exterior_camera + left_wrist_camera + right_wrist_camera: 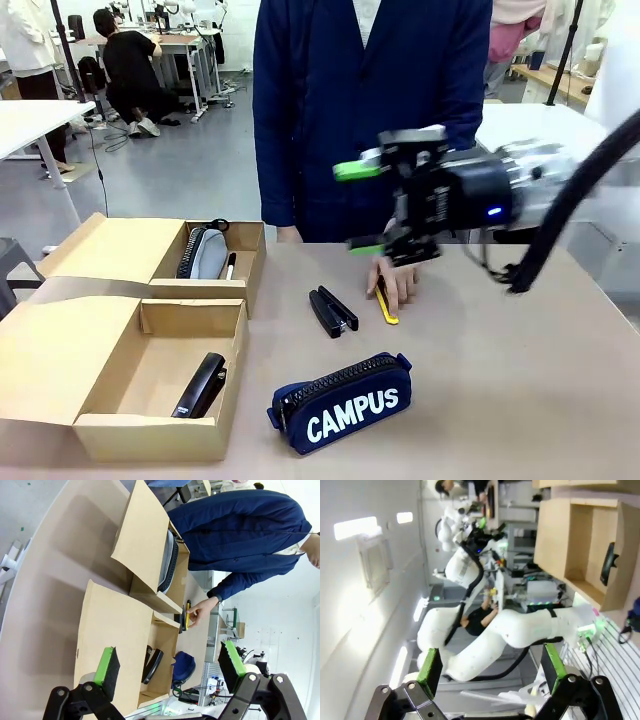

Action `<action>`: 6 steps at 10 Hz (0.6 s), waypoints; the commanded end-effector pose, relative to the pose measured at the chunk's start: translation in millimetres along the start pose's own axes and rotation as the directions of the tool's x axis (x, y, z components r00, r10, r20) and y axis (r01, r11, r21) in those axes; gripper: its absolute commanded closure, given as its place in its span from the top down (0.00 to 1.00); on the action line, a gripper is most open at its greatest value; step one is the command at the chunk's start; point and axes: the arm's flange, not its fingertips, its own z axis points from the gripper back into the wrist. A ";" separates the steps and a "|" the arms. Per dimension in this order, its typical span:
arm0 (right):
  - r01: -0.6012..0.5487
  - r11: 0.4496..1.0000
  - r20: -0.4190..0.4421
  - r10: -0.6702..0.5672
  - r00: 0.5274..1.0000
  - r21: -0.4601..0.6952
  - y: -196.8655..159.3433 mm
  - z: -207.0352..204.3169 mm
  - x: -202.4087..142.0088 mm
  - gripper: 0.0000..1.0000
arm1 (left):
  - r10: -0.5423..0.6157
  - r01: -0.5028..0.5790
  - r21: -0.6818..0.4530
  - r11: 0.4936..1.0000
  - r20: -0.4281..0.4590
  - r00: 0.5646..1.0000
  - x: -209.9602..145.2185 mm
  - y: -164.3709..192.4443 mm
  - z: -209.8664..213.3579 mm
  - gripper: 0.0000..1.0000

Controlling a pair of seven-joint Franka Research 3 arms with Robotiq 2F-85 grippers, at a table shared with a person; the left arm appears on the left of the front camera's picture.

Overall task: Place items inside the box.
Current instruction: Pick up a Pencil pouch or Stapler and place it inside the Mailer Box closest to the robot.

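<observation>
The left gripper (169, 661) and right gripper (362, 208) both gape empty; the nearer box (150, 436) holds a black stapler (200, 385), the farther box (256, 262) a grey case (205, 255), the CAMPUS pencil case (342, 402) lying on the table (520, 380) outside

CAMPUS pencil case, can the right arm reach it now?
Probably yes: the right tool hangs open in the air, and the pencil case lies uncovered, apart from the person's hand.
</observation>
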 end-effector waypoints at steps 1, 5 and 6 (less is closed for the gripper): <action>0.054 0.993 -0.022 -0.052 0.998 0.103 -15.2 90.0 9.6 1.00 | -0.018 0.019 -0.023 1.000 0.006 1.000 -0.1 0.0 -0.5 1.00; -0.039 0.955 0.195 -0.020 0.981 0.293 -93.4 276.3 -52.0 1.00 | -0.018 0.019 -0.023 1.000 0.006 1.000 -0.1 0.0 -0.5 1.00; -0.030 0.963 0.280 -0.048 0.959 0.269 -111.2 293.4 -73.7 1.00 | -0.018 0.019 -0.023 1.000 0.006 1.000 -0.1 0.0 -0.5 1.00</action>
